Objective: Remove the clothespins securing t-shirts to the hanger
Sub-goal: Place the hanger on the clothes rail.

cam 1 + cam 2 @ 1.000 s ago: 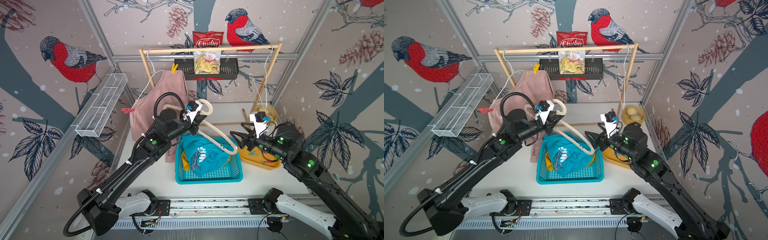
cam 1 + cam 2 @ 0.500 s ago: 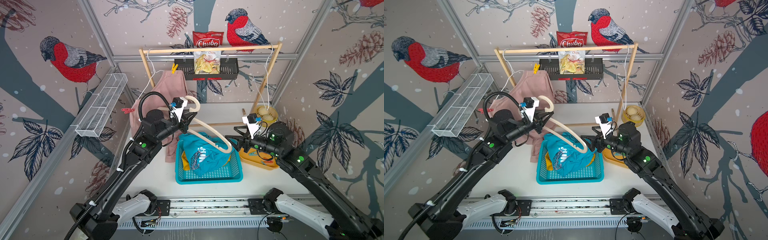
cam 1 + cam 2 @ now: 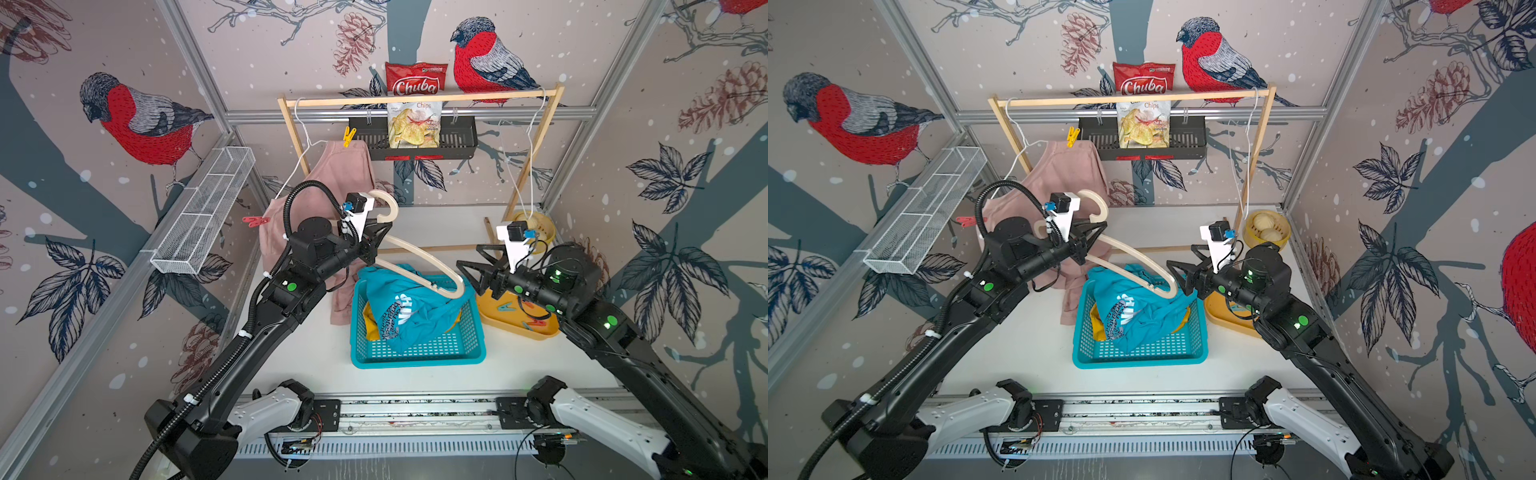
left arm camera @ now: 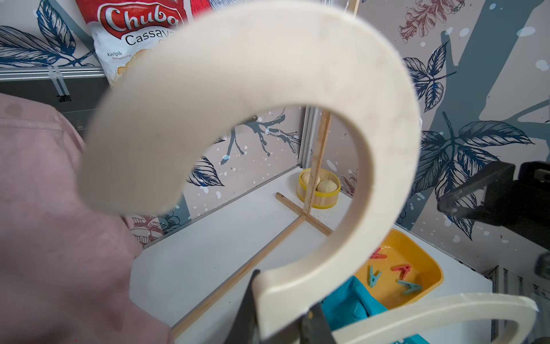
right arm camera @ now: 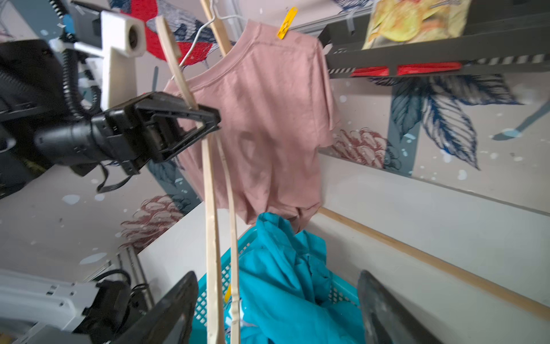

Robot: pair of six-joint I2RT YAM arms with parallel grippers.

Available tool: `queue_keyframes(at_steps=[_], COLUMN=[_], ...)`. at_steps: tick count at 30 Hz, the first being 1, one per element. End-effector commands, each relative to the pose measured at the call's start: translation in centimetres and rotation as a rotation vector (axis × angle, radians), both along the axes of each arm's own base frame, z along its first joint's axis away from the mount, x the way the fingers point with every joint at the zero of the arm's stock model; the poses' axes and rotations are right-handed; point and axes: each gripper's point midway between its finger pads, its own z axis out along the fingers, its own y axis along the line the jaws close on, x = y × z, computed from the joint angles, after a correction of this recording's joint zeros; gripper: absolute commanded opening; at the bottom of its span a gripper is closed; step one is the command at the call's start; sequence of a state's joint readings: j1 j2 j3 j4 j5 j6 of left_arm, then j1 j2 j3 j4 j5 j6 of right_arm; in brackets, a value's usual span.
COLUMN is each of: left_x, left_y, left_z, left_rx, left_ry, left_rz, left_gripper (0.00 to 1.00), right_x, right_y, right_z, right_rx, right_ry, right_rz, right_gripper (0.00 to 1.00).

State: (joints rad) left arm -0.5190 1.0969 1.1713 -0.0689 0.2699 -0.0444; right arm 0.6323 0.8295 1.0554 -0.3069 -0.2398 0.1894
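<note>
Three t-shirts: pink t-shirt (image 3: 332, 183), soft matte cotton, hanging just behind the left jaws on a thin white wire hanger (image 3: 306, 137); teal t-shirt (image 3: 415, 307) with white print, crumpled in the turquoise lattice basket (image 3: 415, 361) below and between both sets of jaws; yellow t-shirt (image 3: 371, 322) mostly buried under the teal. Six small plastic spring clothespins: yellow clothespin (image 3: 349, 136) pinched on the pink shirt's shoulder up by the wooden rail, red clothespin (image 3: 254, 220) on its other shoulder, out beyond the left jaws, then two red clips (image 4: 402, 269) and two light blue clips (image 4: 373, 276) loose in the glossy yellow tray (image 3: 511, 328) under the right jaws. Three hangers: two of white wire, the second wire hanger (image 3: 532, 178) bare, above and behind the right jaws, plus a flat cream hanger (image 3: 422, 259) with a broad curved hook. Left jaws clamped shut on the cream hanger's neck. Right jaws spread wide, empty, just beside that hanger's far tip.
</note>
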Motion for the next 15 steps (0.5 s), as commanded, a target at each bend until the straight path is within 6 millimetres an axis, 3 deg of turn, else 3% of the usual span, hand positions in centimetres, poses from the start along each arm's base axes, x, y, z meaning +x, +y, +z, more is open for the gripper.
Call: queue_keyframes(at_steps=[1, 5, 15], left_x=[0.6, 0.7, 0.7], left_y=[0.7, 0.6, 0.3], left_z=[0.9, 1.0, 1.8], left_rx=[-0.009, -0.019, -0.049], left_ry=[-0.029, -0.026, -0.025], left_rz=[0.048, 0.048, 0.033], left_gripper=[0.0, 0.0, 0.0], right_x=[-0.3, -1.6, -1.0], right_y=[0.3, 2.1, 3.7], right_z=[1.5, 1.0, -3.5], right_rx=[0.061, 0.074, -0.027], right_ry=[-0.017, 0.005, 0.119], right_rz=[0.032, 0.163, 0.195], right_gripper=[0.84, 0.85, 0.82])
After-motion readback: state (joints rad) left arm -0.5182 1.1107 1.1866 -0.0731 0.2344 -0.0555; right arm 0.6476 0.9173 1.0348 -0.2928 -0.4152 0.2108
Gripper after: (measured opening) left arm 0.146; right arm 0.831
